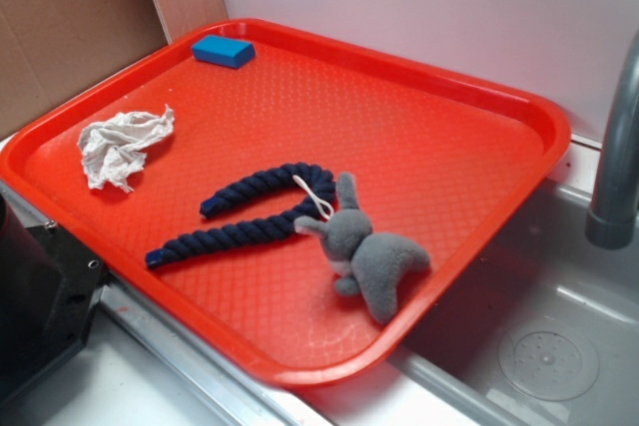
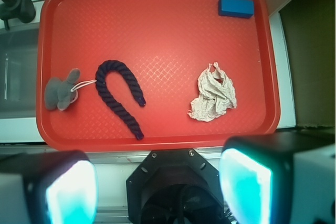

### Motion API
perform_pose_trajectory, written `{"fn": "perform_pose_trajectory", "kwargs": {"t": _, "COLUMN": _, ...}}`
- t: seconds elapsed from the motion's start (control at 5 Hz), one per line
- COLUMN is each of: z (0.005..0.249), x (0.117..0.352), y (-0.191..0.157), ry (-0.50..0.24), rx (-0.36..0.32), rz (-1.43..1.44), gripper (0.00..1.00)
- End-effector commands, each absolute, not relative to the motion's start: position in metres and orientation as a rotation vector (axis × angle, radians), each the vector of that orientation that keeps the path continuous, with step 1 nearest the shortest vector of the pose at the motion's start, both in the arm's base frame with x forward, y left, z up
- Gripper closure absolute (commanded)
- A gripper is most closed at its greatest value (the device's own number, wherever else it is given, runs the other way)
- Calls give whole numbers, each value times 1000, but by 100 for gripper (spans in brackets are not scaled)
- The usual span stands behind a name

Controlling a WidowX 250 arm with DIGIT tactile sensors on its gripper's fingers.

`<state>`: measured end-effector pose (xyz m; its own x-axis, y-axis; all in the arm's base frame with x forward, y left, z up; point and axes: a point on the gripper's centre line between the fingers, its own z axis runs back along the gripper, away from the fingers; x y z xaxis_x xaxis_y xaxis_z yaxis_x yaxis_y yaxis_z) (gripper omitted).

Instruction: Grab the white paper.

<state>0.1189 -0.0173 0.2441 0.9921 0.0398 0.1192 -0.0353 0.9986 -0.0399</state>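
White paper point(image 2: 213, 94): crumpled wad lying loose on the red tray point(image 1: 419, 137), near one short rim, well apart from the navy rope point(image 2: 119, 96) and grey plush toy point(image 2: 60, 91). A blue block point(image 2: 235, 7) sits in a corner. End effector point(image 2: 157, 182): fingers spread wide, empty, held off the tray, touching nothing.
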Motion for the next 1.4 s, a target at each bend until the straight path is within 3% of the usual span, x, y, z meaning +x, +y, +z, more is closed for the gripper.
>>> {"fn": "perform_pose_trajectory", "kwargs": {"t": 0.0, "z": 244, "x": 119, "y": -17, "ry": -120, "rx": -38, "rz": 38, "gripper": 0}}
{"fn": "perform_pose_trajectory", "kwargs": {"t": 0.6, "z": 202, "x": 117, "y": 26, "ry": -130, "rx": -32, "rz": 273, "gripper": 0}}
{"fn": "perform_pose_trajectory", "kwargs": {"t": 0.8, "z": 169, "x": 113, "y": 44, "ry": -152, "rx": 17, "rz": 384, "gripper": 0}}
{"fn": "perform_pose_trajectory", "kwargs": {"t": 1.2, "z": 118, "x": 119, "y": 68, "ry": -254, "rx": 47, "rz": 467, "gripper": 0}}
